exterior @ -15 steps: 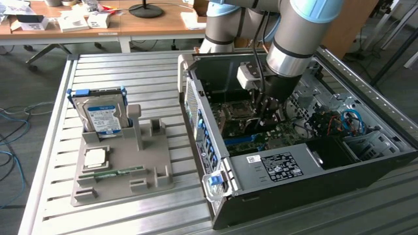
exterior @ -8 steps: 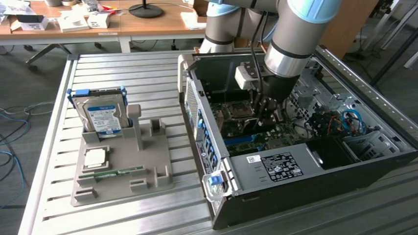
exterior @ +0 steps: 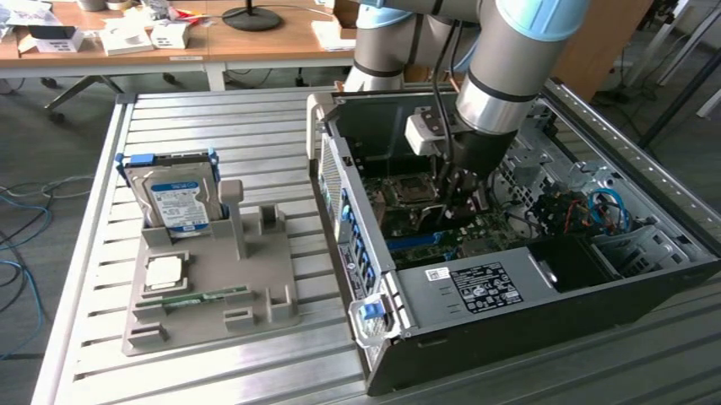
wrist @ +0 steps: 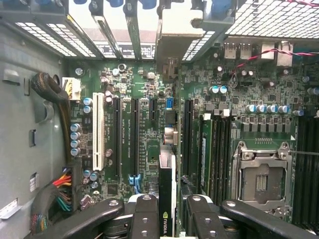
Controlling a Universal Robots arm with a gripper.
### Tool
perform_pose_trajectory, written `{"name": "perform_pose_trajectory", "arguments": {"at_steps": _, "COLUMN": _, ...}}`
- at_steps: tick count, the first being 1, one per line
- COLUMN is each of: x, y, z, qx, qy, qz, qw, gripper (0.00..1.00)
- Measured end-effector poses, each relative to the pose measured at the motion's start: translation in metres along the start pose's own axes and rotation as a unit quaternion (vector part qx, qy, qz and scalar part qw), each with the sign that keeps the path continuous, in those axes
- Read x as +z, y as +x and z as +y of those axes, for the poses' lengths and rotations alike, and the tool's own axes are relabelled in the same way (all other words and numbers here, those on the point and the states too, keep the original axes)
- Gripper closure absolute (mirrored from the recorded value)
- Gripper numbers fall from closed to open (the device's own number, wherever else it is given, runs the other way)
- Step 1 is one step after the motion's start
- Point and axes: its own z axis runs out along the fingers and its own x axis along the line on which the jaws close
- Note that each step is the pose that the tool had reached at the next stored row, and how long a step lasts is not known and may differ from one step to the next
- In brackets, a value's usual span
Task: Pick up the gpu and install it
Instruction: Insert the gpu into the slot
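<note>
The gpu (wrist: 167, 199) is seen edge-on in the wrist view, a thin dark card with a green logo near my fingers. Its metal bracket (wrist: 172, 40) reaches the rear slot openings of the computer case (exterior: 507, 287). My gripper (wrist: 169, 221) is shut on the card, one black finger (wrist: 145, 214) on each side. The card stands over the motherboard (wrist: 149, 114) between two long black slots; whether it sits in a slot I cannot tell. In the exterior view my gripper (exterior: 462, 194) is lowered deep inside the open case.
A grey holder (exterior: 208, 283) on the exterior view's left carries the silver hard drive (exterior: 175, 198), a green memory stick (exterior: 203, 297) and a small square chip (exterior: 165, 272). Inside the case are a white slot (wrist: 99, 137), a cable bundle (wrist: 52, 97) and the processor socket (wrist: 261, 181).
</note>
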Motion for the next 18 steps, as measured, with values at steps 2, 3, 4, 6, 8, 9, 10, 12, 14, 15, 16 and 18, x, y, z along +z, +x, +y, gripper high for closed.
{"name": "perform_pose_trajectory", "arguments": {"at_steps": 2, "x": 0.0, "y": 0.0001, "z": 0.0018, "qx": 0.0, "qy": 0.0002, "qz": 0.0, "qw": 1.0, "gripper": 0.74}}
{"name": "perform_pose_trajectory", "arguments": {"at_steps": 3, "x": 0.0, "y": 0.0001, "z": 0.0029, "qx": 0.0, "qy": 0.0003, "qz": 0.0, "qw": 1.0, "gripper": 0.74}}
{"name": "perform_pose_trajectory", "arguments": {"at_steps": 4, "x": 0.0, "y": 0.0001, "z": 0.0041, "qx": 0.0, "qy": 0.0004, "qz": 0.0, "qw": 1.0, "gripper": 0.74}}
{"name": "perform_pose_trajectory", "arguments": {"at_steps": 6, "x": 0.0, "y": 0.0001, "z": 0.0047, "qx": 0.0, "qy": 0.0005, "qz": 0.0, "qw": 1.0, "gripper": 0.74}}
{"name": "perform_pose_trajectory", "arguments": {"at_steps": 8, "x": 0.0, "y": 0.0001, "z": 0.0048, "qx": 0.0, "qy": 0.0005, "qz": 0.0, "qw": 1.0, "gripper": 0.74}}
{"name": "perform_pose_trajectory", "arguments": {"at_steps": 9, "x": 0.0001, "y": 0.0001, "z": 0.0056, "qx": 0.0, "qy": 0.0006, "qz": 0.0, "qw": 1.0, "gripper": 0.74}}
{"name": "perform_pose_trajectory", "arguments": {"at_steps": 10, "x": 0.0002, "y": 0.0001, "z": 0.0072, "qx": 0.0, "qy": 0.0007, "qz": -0.0001, "qw": 1.0, "gripper": 0.74}}
{"name": "perform_pose_trajectory", "arguments": {"at_steps": 12, "x": 0.0002, "y": 0.0001, "z": 0.0089, "qx": 0.0, "qy": 0.0007, "qz": 0.0, "qw": 1.0, "gripper": 0.74}}
{"name": "perform_pose_trajectory", "arguments": {"at_steps": 14, "x": 0.0003, "y": -0.0001, "z": 0.0089, "qx": 0.0, "qy": 0.0007, "qz": 0.0, "qw": 1.0, "gripper": 0.74}}
{"name": "perform_pose_trajectory", "arguments": {"at_steps": 15, "x": 0.0004, "y": -0.0005, "z": 0.0091, "qx": 0.0, "qy": 0.0007, "qz": 0.0, "qw": 1.0, "gripper": 0.74}}
{"name": "perform_pose_trajectory", "arguments": {"at_steps": 16, "x": 0.0005, "y": -0.0009, "z": 0.0091, "qx": 0.0, "qy": 0.0007, "qz": 0.0, "qw": 1.0, "gripper": 0.74}}
{"name": "perform_pose_trajectory", "arguments": {"at_steps": 18, "x": 0.0006, "y": -0.0013, "z": 0.009, "qx": 0.0, "qy": 0.0007, "qz": 0.0, "qw": 1.0, "gripper": 0.74}}
